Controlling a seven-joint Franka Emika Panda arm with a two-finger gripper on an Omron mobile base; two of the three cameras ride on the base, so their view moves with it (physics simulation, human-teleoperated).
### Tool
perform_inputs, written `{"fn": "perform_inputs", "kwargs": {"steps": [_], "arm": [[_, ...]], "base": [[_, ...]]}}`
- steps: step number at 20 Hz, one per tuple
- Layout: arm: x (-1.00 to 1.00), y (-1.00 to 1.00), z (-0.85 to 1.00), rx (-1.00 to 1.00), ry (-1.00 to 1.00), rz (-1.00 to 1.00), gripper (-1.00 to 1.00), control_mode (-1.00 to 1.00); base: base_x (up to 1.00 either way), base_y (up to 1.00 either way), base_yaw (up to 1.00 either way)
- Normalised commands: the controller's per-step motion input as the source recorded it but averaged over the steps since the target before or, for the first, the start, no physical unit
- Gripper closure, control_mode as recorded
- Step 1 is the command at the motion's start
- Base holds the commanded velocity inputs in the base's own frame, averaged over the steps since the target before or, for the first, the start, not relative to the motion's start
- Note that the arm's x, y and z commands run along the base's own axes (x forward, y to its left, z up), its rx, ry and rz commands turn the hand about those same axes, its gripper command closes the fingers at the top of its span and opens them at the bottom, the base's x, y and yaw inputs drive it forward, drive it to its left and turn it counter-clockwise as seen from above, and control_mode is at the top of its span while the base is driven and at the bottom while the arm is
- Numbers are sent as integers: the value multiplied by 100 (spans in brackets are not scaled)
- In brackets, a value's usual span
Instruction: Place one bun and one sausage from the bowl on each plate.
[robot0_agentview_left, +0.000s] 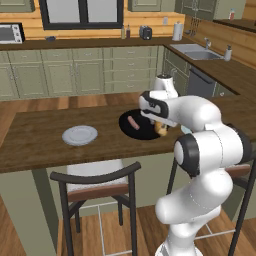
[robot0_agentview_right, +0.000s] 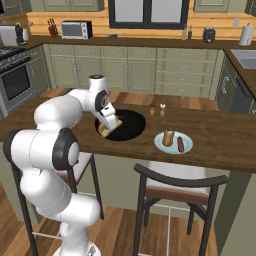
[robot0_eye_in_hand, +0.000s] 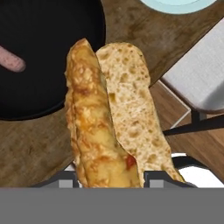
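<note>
Gripper (robot0_eye_in_hand: 113, 181) fingers pinch one bun (robot0_eye_in_hand: 111, 118), split lengthwise, held above the surface's near edge at the rim of the black bowl (robot0_agentview_left: 134, 131). One sausage (robot0_agentview_left: 133, 123) lies in the bowl. Pale grey plate (robot0_agentview_left: 80, 135) sits bare toward the surface's left end. Teal plate (robot0_agentview_right: 162, 143) near the right end carries a bun (robot0_agentview_right: 168, 137) and a sausage (robot0_agentview_right: 180, 144).

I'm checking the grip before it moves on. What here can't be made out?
- Gripper fingertips: in the hand view only their ends show, one on each side of the bun.
- Bowl: its right side is behind the arm in the left base view.
- Teal plate: cut off by the hand view's top edge.
</note>
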Motion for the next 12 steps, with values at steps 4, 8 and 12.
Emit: {"fn": "perform_inputs", "kwargs": {"steps": [4, 8, 12], "arm": [[0, -24, 0, 0, 0, 0, 100, -100], [0, -4, 0, 0, 0, 0, 100, 100], [0, 0, 0, 0, 0, 0, 100, 100]], "base": [[0, 0, 0], [0, 0, 0], [0, 51, 0]]}}
